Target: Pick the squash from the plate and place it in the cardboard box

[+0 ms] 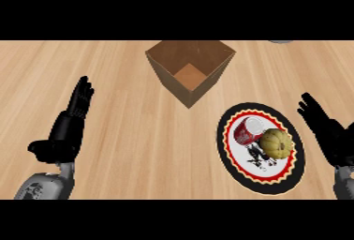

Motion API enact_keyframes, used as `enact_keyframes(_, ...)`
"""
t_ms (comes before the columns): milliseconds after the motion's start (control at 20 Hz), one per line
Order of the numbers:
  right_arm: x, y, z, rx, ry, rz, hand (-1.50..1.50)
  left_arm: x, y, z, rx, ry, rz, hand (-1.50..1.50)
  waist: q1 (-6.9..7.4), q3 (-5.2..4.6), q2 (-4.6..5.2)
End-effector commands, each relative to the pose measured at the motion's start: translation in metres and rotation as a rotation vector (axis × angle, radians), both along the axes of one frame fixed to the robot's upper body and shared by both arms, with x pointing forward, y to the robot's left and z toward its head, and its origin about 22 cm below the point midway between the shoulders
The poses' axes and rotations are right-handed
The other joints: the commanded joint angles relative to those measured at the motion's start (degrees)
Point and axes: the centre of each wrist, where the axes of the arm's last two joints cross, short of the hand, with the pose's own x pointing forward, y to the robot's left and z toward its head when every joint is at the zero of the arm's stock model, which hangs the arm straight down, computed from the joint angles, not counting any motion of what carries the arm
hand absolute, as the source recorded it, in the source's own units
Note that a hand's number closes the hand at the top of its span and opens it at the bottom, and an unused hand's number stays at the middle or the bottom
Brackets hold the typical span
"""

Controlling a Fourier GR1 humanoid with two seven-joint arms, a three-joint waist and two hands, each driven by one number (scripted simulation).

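Note:
A yellow-tan ribbed squash (277, 143) lies on the right half of a round plate (235, 161) that has a black rim, a red scalloped band and a white middle. The plate sits on the wooden counter at the right. An open brown cardboard box (189, 65) stands at the top centre, up and left of the plate. My right hand (326, 131) is open just right of the plate, fingers straight, apart from the squash. At the left, far from the plate, my left hand (69, 124) rests open with its fingers pointing up.
A red and white can-like object (246, 131) lies on the plate, touching the squash's left side. Part of a grey object (280, 41) shows at the top edge, right of the box. Bare wooden counter (138, 150) lies between my left hand and the plate.

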Motion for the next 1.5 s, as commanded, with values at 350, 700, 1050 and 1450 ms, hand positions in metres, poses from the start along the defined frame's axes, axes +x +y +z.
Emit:
enact_keyframes(350, -0.014, -0.044, 0.062, -0.490, -0.524, 0.081, -1.50, -0.024, 0.101, -0.024, 0.296, 0.257, 0.301, 0.00, -2.73, -0.88, 0.81)
enact_keyframes(700, -0.063, 0.000, -0.074, 0.097, -0.832, 0.008, -1.50, -0.021, 0.121, -0.028, 0.321, 0.311, 0.334, 0.00, -2.09, 0.26, 1.31)
enact_keyframes(1050, -0.067, -0.079, -0.069, -0.263, -0.837, 0.047, -1.50, -0.007, 0.116, -0.017, 0.339, 0.315, 0.313, 0.00, -1.32, -0.10, 0.95)
enact_keyframes(1450, -0.044, -0.069, -0.021, -0.583, -0.583, 0.260, -1.50, 0.000, 0.131, -0.014, 0.332, 0.317, 0.323, 0.00, -1.61, -0.28, 0.87)
